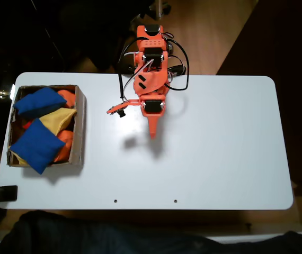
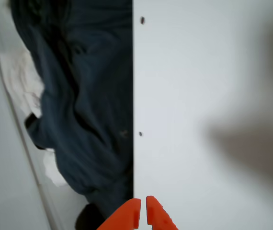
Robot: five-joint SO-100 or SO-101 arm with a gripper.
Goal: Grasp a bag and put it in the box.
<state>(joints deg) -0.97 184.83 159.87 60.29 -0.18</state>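
Fixed view: box (image 1: 80,127) full of beanbags, blue bag (image 1: 36,146) uppermost.

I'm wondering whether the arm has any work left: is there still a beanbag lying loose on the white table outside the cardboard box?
No: in the fixed view the blue bag and the other beanbags all sit inside the box; the table carries none.

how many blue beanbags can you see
2, both in the cardboard box: one blue beanbag at its far end, the other on top near the front. More may be buried.
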